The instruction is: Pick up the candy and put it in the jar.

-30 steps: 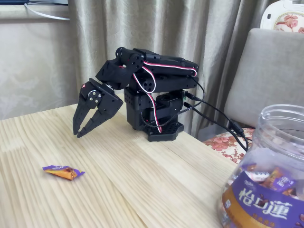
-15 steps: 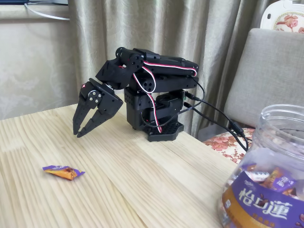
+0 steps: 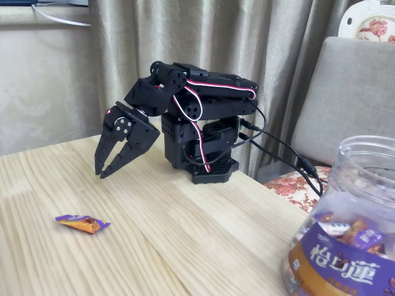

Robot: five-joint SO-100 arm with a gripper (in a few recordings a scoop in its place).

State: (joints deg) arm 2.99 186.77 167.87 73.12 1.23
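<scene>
fixed view: gripper (image 3: pixel 102 174), black, folded near the arm base (image 3: pixel 200 161), fingertips a little apart, holding nothing, poised just above the table (image 3: pixel 203 228). candy (image 3: pixel 82 223) flat on the bare wood, below and left of the gripper, apart from it. jar (image 3: pixel 345 246) well right of the gripper, mouth open. step judged: pickup not begun; next calls for reaching down over the candy. open wood all round it.

Candy (image 3: pixel 82 223) on table (image 3: pixel 185 240), end effector (image 3: pixel 100 172) above, slightly open, jar (image 3: pixel 349 228) at right
</scene>
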